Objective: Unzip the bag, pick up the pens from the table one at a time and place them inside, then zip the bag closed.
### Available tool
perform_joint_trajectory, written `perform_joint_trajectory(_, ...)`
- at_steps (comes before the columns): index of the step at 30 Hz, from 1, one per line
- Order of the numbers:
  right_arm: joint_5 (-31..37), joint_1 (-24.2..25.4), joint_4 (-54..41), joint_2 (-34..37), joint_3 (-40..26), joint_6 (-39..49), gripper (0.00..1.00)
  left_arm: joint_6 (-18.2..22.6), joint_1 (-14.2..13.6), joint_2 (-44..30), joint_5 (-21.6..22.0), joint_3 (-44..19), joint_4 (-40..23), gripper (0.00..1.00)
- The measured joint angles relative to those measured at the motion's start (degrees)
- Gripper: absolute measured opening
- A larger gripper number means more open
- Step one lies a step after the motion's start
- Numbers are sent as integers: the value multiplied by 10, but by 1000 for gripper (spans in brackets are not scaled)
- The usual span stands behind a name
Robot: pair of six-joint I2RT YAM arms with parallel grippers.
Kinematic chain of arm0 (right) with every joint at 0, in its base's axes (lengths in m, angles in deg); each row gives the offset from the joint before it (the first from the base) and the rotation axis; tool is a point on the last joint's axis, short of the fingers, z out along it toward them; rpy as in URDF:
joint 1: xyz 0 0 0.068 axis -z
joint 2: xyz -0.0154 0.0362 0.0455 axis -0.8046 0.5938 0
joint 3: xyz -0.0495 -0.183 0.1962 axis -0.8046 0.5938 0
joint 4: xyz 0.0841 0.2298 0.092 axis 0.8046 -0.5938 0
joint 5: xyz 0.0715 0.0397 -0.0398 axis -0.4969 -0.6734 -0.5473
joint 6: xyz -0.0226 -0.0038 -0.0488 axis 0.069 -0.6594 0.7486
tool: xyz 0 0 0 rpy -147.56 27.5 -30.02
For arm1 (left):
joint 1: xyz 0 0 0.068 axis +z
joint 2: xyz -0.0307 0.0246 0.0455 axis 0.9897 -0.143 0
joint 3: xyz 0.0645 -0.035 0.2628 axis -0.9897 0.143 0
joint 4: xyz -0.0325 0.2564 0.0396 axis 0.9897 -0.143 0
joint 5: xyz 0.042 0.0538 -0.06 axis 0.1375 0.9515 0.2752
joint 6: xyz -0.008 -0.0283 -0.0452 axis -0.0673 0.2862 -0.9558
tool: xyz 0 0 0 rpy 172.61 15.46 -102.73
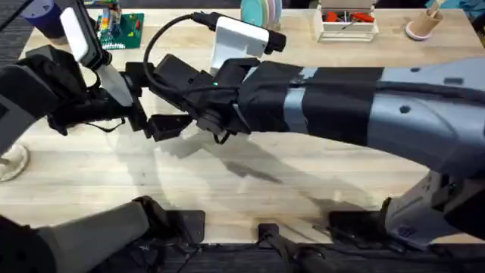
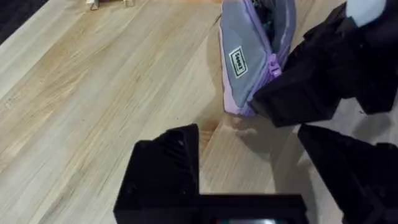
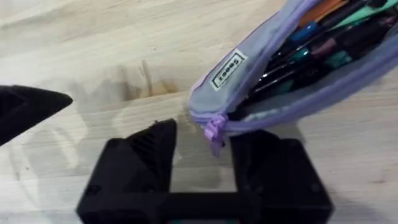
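Note:
The lavender bag (image 3: 249, 68) lies on the table (image 2: 93, 93) with its zipper open. Several pens (image 3: 323, 43), black, teal and orange, show inside it. My right gripper (image 3: 208, 142) is half open and closing at the bag's end, and the purple zipper pull (image 3: 214, 127) hangs in the gap between its fingers, untouched. My left gripper (image 2: 249, 142) is open just short of the bag (image 2: 249, 56), with bare wood between its fingers. In the overhead view both arms meet left of centre and cover the bag; the right arm (image 1: 326, 98) reaches across from the lower right.
A white tray (image 1: 348, 29) with red-handled tools stands at the back. A green board (image 1: 121, 30) is at the back left, stacked plates (image 1: 261, 11) at the back centre, and a small cup (image 1: 420, 26) at the back right. Bare wood (image 1: 250, 197) lies in front.

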Motion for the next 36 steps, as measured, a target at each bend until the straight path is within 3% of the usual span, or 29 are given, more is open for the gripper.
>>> perform_joint_trajectory(4, 1, 1, -2, 0, 0, 0, 340, 0, 0, 0, 0, 0, 0, 993)
perform_joint_trajectory(18, 2, 1, -5, 0, 0, 0, 140, 0, 0, 0, 0, 0, 0, 993)
perform_joint_trajectory(22, 2, 1, -15, -1, 0, 0, 37, 0, 0, 0, 0, 0, 0, 994)
perform_joint_trajectory(36, -5, 19, -50, -86, 8, 17, 32, 0, 0, 0, 0, 0, 0, 993)
